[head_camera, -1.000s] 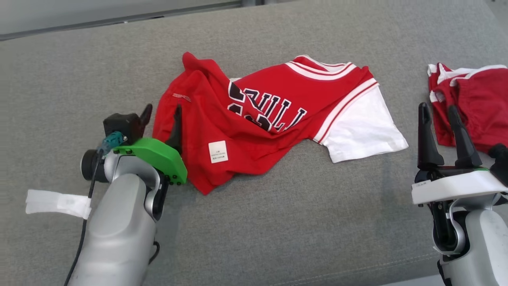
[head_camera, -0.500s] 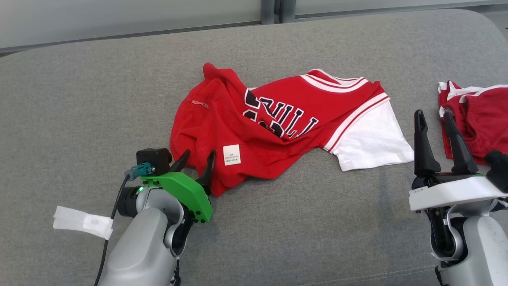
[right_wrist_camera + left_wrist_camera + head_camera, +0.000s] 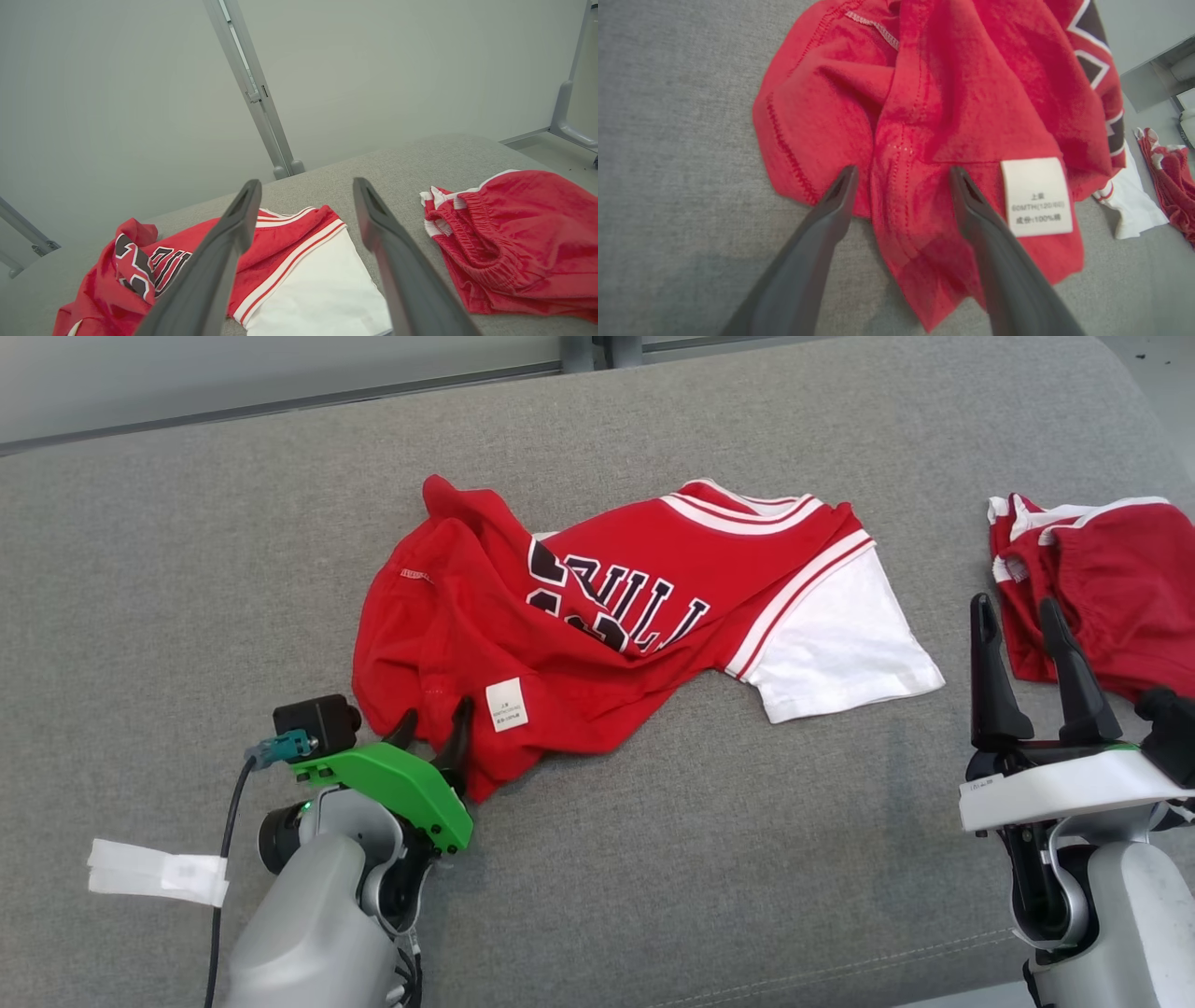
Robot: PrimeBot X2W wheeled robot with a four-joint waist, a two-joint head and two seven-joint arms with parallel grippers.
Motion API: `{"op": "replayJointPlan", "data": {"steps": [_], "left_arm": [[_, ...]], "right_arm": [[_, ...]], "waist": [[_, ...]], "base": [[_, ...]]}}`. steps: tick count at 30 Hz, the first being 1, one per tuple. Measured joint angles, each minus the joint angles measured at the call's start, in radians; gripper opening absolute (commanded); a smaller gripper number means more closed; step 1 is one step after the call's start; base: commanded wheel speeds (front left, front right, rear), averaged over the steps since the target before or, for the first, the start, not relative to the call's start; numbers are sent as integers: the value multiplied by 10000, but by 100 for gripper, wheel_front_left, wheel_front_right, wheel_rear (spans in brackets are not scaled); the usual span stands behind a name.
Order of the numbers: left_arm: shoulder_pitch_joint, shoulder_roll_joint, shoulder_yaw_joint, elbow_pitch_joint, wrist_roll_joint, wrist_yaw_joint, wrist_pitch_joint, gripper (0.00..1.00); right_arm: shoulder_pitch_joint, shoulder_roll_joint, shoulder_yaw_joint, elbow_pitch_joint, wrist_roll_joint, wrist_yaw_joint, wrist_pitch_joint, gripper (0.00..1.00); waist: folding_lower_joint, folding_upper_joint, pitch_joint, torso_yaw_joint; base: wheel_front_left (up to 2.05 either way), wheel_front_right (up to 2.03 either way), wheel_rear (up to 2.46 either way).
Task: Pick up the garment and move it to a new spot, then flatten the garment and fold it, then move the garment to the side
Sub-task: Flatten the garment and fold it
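Note:
The garment (image 3: 607, 616) is a red jersey with dark lettering and a white sleeve, lying crumpled on the grey cushion (image 3: 653, 859). Its white care label (image 3: 505, 704) faces up at the near-left hem. My left gripper (image 3: 436, 714) is open at that hem, just left of the label. In the left wrist view, the left gripper (image 3: 902, 172) has a wrinkled fold of the garment (image 3: 962, 93) between its spread fingers. My right gripper (image 3: 1015, 607) stands open, holding nothing, to the right of the white sleeve; its own view shows the right gripper (image 3: 306, 184) above the garment (image 3: 289, 261).
Red shorts (image 3: 1102, 588) with white trim lie bunched at the far right, close beside my right gripper's fingers. A white tape tag (image 3: 154, 871) hangs off the left arm's cable. The cushion's back edge meets a pale wall with a metal post (image 3: 261, 98).
My left gripper has moved from the garment's left edge to its near hem by the label. The head view has also shifted. The right gripper has held still.

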Motion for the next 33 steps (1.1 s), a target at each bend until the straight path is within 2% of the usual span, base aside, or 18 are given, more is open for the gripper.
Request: {"op": "replayJointPlan", "data": {"steps": [11,13,14,15,16,26,33], "left_arm": [[-390,-2,-351,301,-535,-46,-86,98],[-508,-2,-414,345,-637,-48,-111,65],[-540,-2,-453,357,-665,-50,-155,44],[-555,-2,-489,374,-719,-50,-188,17],[-577,-2,-520,403,-746,-50,-215,1],[-918,98,-677,585,-738,-81,-911,0],[-1816,593,-598,416,-591,-67,-1323,0]], "right_arm": [[-52,-8,174,65,12,0,0,100],[-57,-27,174,67,13,0,0,100],[-58,-33,171,67,13,0,-2,100],[-59,-35,159,67,13,0,-2,100],[-60,-36,148,69,13,0,-6,100],[-70,-2,59,121,13,0,-81,100],[-161,35,98,174,13,0,-105,100]], "waist": [[0,0,-7,-183],[0,0,17,-219],[0,0,33,-234],[0,0,50,-244],[0,0,66,-251],[0,0,68,-163],[0,0,-15,-121]], "base": [[0,0,0],[0,0,0],[0,0,0],[0,0,0],[0,0,0],[0,0,0],[0,0,0]]}}
